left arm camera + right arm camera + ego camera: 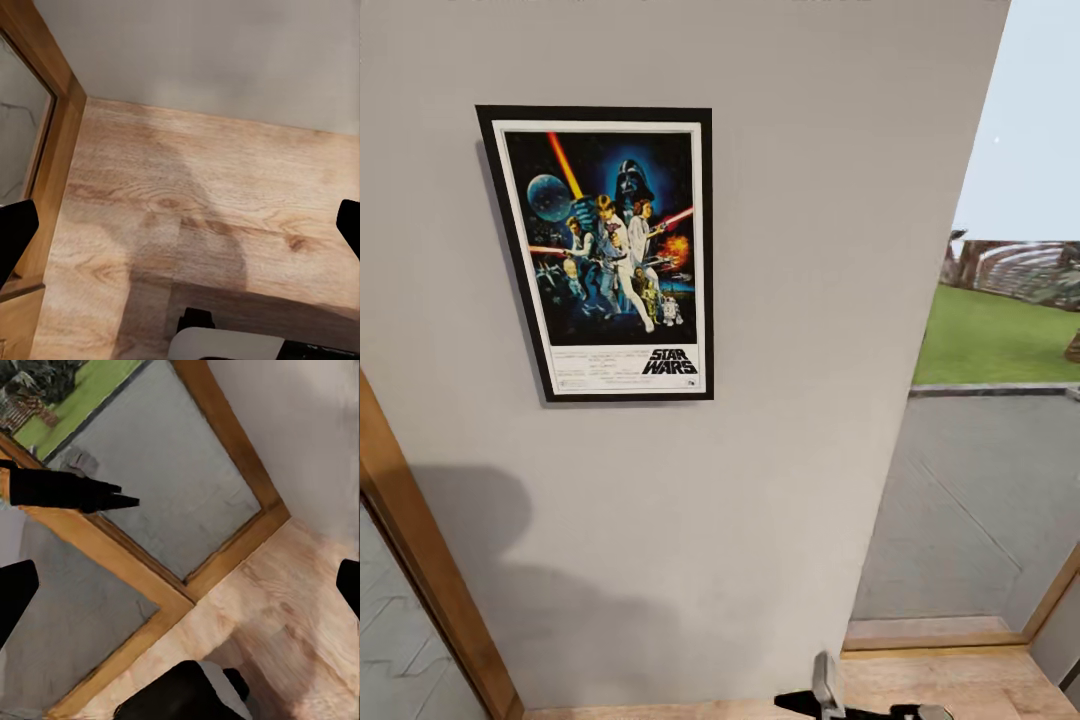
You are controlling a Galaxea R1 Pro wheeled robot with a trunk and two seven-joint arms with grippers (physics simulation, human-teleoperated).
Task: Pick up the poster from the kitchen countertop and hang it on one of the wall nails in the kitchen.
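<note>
**Seemingly hung: the poster sits on the wall, both my grippers empty**

Evidently the poster (603,255) is where the task wants it. In the head view the framed Star Wars print lies flat against the pale grey wall (800,300), upright with only a slight skew that may be the camera's angle, its black frame casting a thin shadow down its left side. Nothing of mine touches it. I judge that it hangs from a wall nail behind its upper edge, since nothing else holds it there, but the nail itself is hidden by the frame and I cannot confirm it.

The wall stands between a wooden door frame (430,580) on my left and a glazed opening (970,500) on my right, through which paving and grass show. That narrow panel explains why I stand so close and look down at it.

My arms are low. In the left wrist view my left gripper (180,225) points down at the wooden floor (210,187), its two dark fingertips at the far edges of the picture, so it is spread wide and holds nothing. My right gripper (180,585) is likewise wide apart and empty, aimed at the corner where the floor meets the glazed door's wooden frame (225,562).

By my reckoning the task is all but finished; what remains is to see that the poster stays put.
</note>
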